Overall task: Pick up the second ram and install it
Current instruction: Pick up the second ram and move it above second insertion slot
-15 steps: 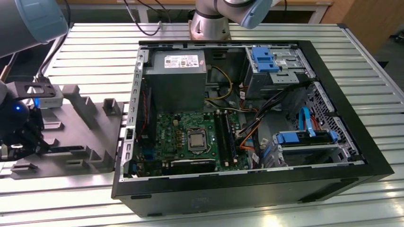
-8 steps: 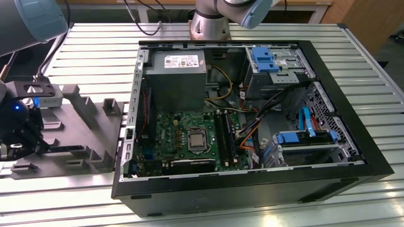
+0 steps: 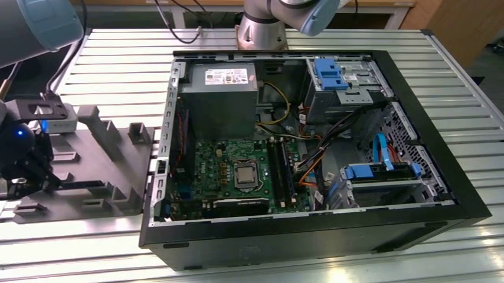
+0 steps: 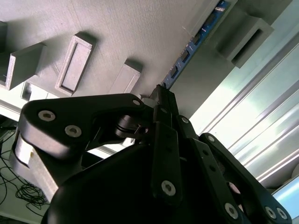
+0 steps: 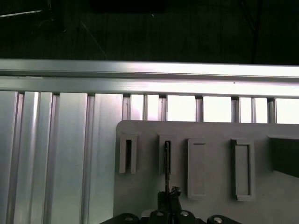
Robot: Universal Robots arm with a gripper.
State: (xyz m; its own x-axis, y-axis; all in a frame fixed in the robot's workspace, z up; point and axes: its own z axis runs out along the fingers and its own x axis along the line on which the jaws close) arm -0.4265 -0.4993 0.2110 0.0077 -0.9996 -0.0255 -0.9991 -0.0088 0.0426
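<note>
While your black gripper (image 4: 159,94) clenches the thin dark ram (image 4: 191,46), upright in grey slotted tray (image 3: 110,159), nine o'clock of open black case (image 3: 315,236).

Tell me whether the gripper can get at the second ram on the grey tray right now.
Probably yes. In the second wrist view the gripper is right at the second ram on the grey tray, its fingers apparently closed on the stick's end, with its edge between them.

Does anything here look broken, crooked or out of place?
Nothing stands out. The thin dark circuit-board stick stands straight in a slot of the grey plastic holder, with the black gripper closed on it.
</note>
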